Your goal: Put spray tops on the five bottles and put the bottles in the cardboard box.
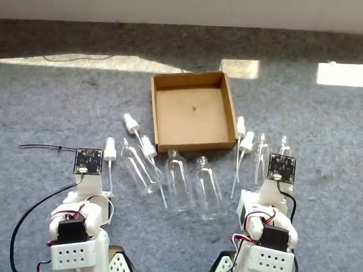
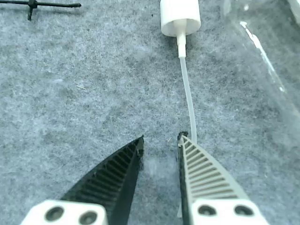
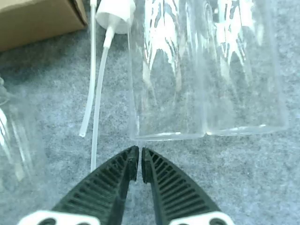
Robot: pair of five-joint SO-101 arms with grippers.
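Observation:
Five clear bottles lie uncapped on the grey carpet in front of the cardboard box (image 1: 193, 110): three in the middle (image 1: 138, 167) (image 1: 178, 181) (image 1: 209, 187) and two at the right (image 1: 261, 156) (image 1: 283, 148). Several white spray tops lie loose, one at the left (image 1: 109, 150), two near the box's left corner (image 1: 131, 122) (image 1: 148, 147), two by its right corner (image 1: 247, 141). My left gripper (image 2: 161, 140) is open, hovering low at the tube end of a spray top (image 2: 180, 16). My right gripper (image 3: 139, 152) is shut and holds nothing, just short of the bases of two bottles (image 3: 166, 70) (image 3: 243, 65).
The box stands open with nothing in it. A black cable tie (image 1: 42, 148) lies on the carpet left of the left arm. A corner of the box (image 3: 37, 18) and another bottle (image 3: 14, 140) lie left of the right gripper. Bare carpet lies at both outer sides.

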